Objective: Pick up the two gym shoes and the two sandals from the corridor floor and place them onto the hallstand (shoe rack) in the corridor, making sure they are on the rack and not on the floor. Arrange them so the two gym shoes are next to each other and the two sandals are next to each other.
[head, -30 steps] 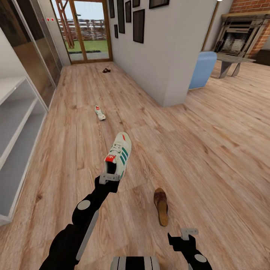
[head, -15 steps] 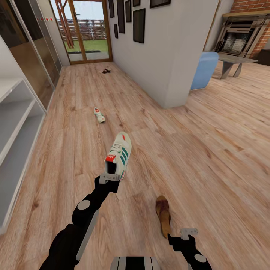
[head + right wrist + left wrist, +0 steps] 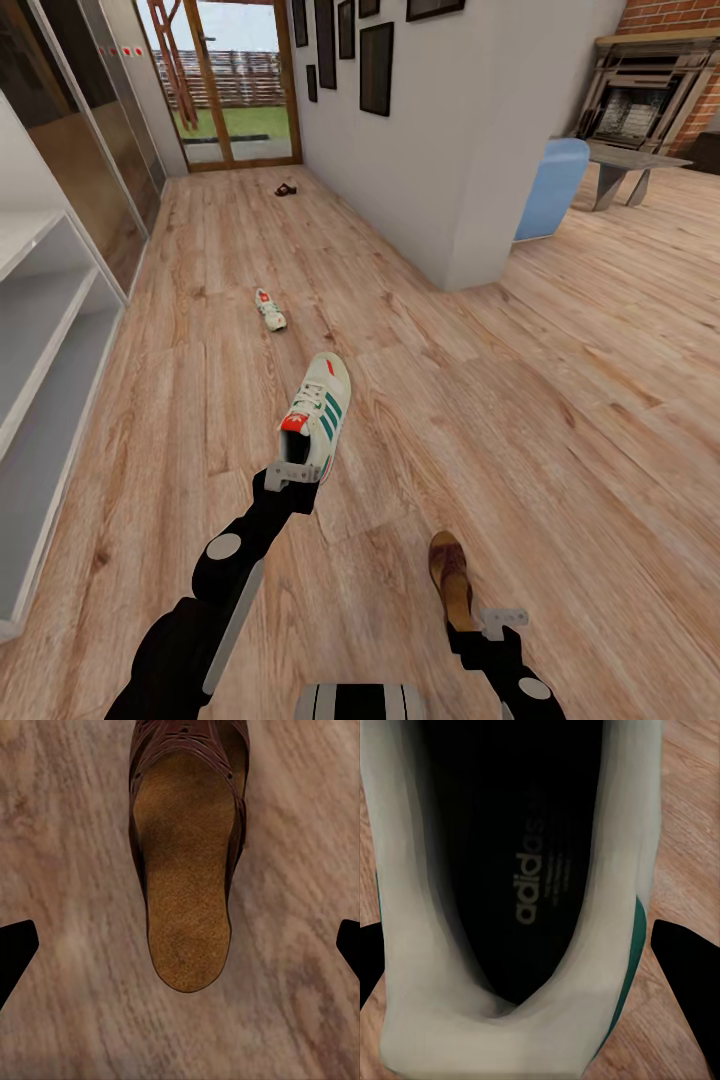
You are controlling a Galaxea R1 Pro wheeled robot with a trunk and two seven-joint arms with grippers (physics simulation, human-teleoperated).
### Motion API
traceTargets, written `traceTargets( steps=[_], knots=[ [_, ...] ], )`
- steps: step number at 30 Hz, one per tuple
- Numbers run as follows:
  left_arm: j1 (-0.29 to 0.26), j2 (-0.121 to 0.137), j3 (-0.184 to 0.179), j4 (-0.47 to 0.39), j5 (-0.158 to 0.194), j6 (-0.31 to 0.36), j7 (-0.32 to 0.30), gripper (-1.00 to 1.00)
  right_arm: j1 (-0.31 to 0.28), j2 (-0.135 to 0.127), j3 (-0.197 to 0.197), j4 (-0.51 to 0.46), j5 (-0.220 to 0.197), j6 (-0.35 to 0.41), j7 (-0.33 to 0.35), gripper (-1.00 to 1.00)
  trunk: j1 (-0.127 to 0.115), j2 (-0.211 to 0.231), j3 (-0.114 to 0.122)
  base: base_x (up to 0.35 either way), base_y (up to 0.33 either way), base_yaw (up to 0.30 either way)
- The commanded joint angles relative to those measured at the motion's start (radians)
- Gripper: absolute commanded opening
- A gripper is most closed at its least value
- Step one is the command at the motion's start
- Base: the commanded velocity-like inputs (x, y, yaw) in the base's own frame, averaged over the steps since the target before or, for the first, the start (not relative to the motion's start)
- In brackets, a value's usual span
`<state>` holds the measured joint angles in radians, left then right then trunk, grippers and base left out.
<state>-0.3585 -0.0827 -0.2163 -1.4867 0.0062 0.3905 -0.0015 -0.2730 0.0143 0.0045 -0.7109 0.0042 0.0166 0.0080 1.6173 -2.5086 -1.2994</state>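
Head view: corridor, one shoe carried, three on the floor.
Held sneaker [image 3: 318, 412]: heel clamped in the left gripper [image 3: 290, 474], raised off the floor [image 3: 560, 400]; likely light, stiff sole, soft collar, so the heel rim is the place to pinch.
Near sandal [image 3: 187, 862]: flat under the right gripper [image 3: 500, 622], fingers spread wide, not touching; probably slim, floppy; take by the strap.
Second sneaker [image 3: 270, 309]: mid-corridor.
Far sandal [image 3: 285, 189]: near the door.
Rack [image 3: 40, 330]: left.
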Motion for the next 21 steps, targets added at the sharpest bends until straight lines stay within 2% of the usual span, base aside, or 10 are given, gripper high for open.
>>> traceTargets(
  steps=[1, 13, 21],
  knots=[
    [0.0, 0.0, 0.0, -0.001, 0.0, 0.005, 0.0, -1.0, 0.0, 0.0, 0.0, -0.001, 0.0, 0.002, 0.001, 1.0, 0.0, 0.0, -0.001, 0.002, 0.003, 0.0],
    [0.0, 0.0, 0.0, -0.001, 0.0, 0.005, 0.0, -1.0, 0.0, 0.0, -0.001, -0.001, 0.0, 0.002, 0.0, 1.0, 0.0, 0.0, -0.001, 0.0, 0.0, 0.0],
    [0.0, 0.0, 0.0, -0.001, 0.0, 0.006, 0.0, -1.0, 0.0, 0.0, -0.005, -0.002, -0.001, 0.002, 0.0, 1.0, 0.003, -0.002, -0.04, 0.0, 0.0, 0.0]
  ],
)
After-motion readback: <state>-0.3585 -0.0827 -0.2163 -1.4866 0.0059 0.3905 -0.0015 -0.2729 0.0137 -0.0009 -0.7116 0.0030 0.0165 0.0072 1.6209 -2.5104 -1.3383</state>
